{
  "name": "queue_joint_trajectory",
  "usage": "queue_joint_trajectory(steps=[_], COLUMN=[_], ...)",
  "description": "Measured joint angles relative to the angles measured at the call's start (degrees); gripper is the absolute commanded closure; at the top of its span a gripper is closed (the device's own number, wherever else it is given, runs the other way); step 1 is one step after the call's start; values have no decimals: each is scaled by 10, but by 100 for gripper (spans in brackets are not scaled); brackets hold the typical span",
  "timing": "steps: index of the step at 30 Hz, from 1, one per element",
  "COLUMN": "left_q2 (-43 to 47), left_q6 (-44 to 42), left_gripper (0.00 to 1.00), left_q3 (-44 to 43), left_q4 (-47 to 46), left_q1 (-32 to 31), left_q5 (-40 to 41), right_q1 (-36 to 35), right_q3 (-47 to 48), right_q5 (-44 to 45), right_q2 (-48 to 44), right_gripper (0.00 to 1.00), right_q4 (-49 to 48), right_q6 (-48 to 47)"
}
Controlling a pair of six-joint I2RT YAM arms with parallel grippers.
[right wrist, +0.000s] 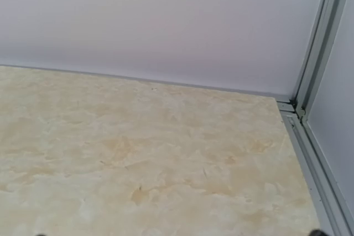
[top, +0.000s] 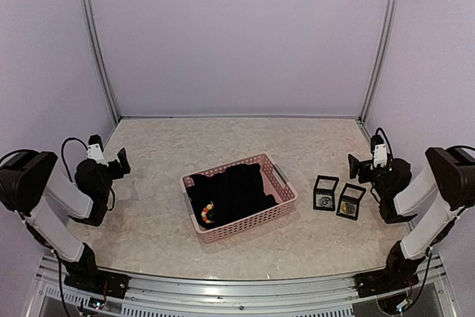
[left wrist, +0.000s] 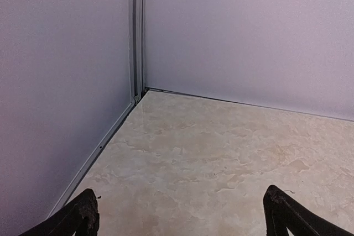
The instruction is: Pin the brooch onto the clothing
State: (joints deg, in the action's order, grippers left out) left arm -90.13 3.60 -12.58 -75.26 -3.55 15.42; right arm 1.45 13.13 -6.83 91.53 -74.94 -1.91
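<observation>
Clothing (top: 237,189), black and bundled up, fills a pink basket (top: 249,226) in the middle of the pale marbled desk (top: 163,146). A bit of an orange-yellow flower patch (top: 208,213) shows at the near left corner of the heap. Just right of the basket stand two small black-framed boxes (top: 325,192), side by side. The brooch (top: 323,201) looks to be the small round pale-rimmed thing in the box nearer the basket, though it is too small to be sure. Both arms sit folded at the outer edges of the desk, well apart from everything. The left fingers (left wrist: 83,216) are spread wide over bare desk with nothing between them. The right fingers (top: 354,168) are likewise wide and hold nothing.
</observation>
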Motion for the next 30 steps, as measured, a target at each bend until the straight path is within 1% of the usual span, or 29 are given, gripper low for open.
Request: queue_joint_trajectory(steps=[2, 4, 6, 8, 9, 10, 11, 12, 13, 14, 15, 16, 17, 18, 19, 21, 24, 26, 28, 30], left_q2=[4, 24, 55, 90, 109, 124, 144, 160, 176, 185, 191, 195, 196, 196, 196, 197, 200, 209, 232, 258], left_q6=[3, 11, 23, 33, 42, 44, 50, 51, 50, 43, 33, 20, 7, -15, -27, -53, -82, -95, -101, -102], left_gripper=[1, 1, 1, 1, 1, 1, 1, 1, 1, 1, 1, 1, 1, 1, 1, 1, 1, 1, 1, 1], left_q3=[-4, -37, -110, -190, -236, -245, -272, -293, -318, -335, -353, -369, -382, -398, -407, -415, -414, -407, -388, -367], left_q4=[12, 86, 192, 268, 307, 314, 342, 363, 389, 408, 432, 456, 482, 518, 546, 597, 669, 708, 734, 752], left_q1=[-2, -8, -10, -14, -21, -28, -45, -67, -103, -136, -172, -210, -246, -292, -324, -388, -457, -488, -503, -506], left_q5=[12, 48, 76, 77, 71, 69, 58, 44, 24, 5, -13, -34, -54, -80, -100, -136, -169, -184, -199, -210], right_q1=[0, 0, 0, 0, 0, 0, 0, 0, 0, -1, -4, -17, -40, -79, -118, -236, -362, -422, -457, -476], right_q3=[0, 0, 0, 5, 20, 37, 81, 123, 166, 253, 287, 339, 398, 459, 502, 596, 665, 689, 703, 713], right_q5=[0, 0, 2, 6, 12, 16, 15, 5, -10, -50, -64, -77, -85, -86, -86, -61, -29, -4, 22, 39], right_q2=[0, 0, 0, -3, -17, -33, -62, -84, -102, -125, -130, -135, -133, -125, -116, -79, -12, 46, 108, 164], right_gripper=[0, 1, 1, 0, 1, 1, 2, 3, 8, 11, 12, 12, 12, 12, 12, 12, 10, 9, 7, 6], right_q4=[0, 0, 0, 11, 53, 93, 172, 223, 268, 348, 369, 419, 469, 523, 559, 652, 751, 822, 886, 932], right_q6=[0, 0, 0, 1, 2, 7, 18, 27, 37, 61, 70, 83, 94, 103, 105, 109, 120, 130, 138, 144])
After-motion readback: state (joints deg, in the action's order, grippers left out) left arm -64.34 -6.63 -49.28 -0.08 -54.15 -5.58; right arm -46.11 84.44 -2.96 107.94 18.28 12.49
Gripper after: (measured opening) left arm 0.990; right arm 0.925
